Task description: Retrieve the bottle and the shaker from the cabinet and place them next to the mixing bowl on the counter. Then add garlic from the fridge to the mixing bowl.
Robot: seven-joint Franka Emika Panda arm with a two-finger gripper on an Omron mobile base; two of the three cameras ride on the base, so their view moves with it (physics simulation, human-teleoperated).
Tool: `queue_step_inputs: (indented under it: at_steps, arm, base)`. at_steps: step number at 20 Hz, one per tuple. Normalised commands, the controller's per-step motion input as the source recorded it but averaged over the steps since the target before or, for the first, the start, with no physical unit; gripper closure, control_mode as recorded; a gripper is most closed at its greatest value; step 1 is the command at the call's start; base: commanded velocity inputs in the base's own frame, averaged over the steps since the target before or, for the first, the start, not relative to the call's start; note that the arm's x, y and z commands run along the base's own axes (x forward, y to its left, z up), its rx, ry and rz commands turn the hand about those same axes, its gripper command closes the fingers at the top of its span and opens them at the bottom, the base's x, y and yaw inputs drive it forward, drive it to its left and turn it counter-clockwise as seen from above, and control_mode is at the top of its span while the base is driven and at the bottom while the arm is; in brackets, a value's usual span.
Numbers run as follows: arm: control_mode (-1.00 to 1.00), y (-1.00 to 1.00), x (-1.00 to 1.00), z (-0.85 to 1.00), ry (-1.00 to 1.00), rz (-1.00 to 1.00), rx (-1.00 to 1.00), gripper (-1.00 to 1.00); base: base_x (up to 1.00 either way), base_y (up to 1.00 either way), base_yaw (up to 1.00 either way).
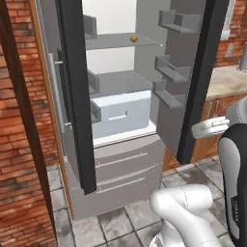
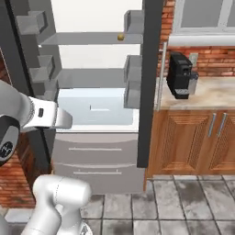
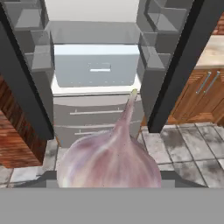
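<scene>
**Garlic in hand, fridge open**

Pincer (image 3: 109, 183): mine, clenched on the garlic (image 3: 111, 155), seen in the hand view. Bulb pale pinkish-white, lumpy, its thin stem pointing toward the fridge.

Fridge (image 1: 120, 159): both dark doors swung wide, grey interior lit. Door bins on each side. One pale drawer (image 3: 95, 65) with a short handle sits in the middle; two grey drawers with bar handles below it.

Small brown item (image 1: 133, 38): on an upper glass shelf, too small to name.

Counter (image 2: 206, 94): right of the fridge, beige stone over wooden cabinets. A black machine (image 2: 181, 75) stands on it.

Floor: grey tiles; brick wall at left.
</scene>
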Motion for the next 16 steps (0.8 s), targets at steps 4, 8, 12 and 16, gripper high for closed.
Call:
queue_step_inputs:
  at_steps: [4,8,12,16]
  arm:
    - [1.0,0.0,0.0,0.0,0.0,0.0,0.0,1.0]
    - [1.0,0.0,0.0,0.0,0.0,0.0,0.0,1.0]
    - [1.0,0.0,0.0,0.0,0.0,0.0,0.0,1.0]
    - [1.0,0.0,0.0,0.0,0.0,0.0,0.0,1.0]
  base:
    - [-0.33,-0.17,-0.68]
    - [0.06,-0.39,-0.82]
    - [0.37,-0.45,-0.71]
    - [1.0,-0.48,-0.17]
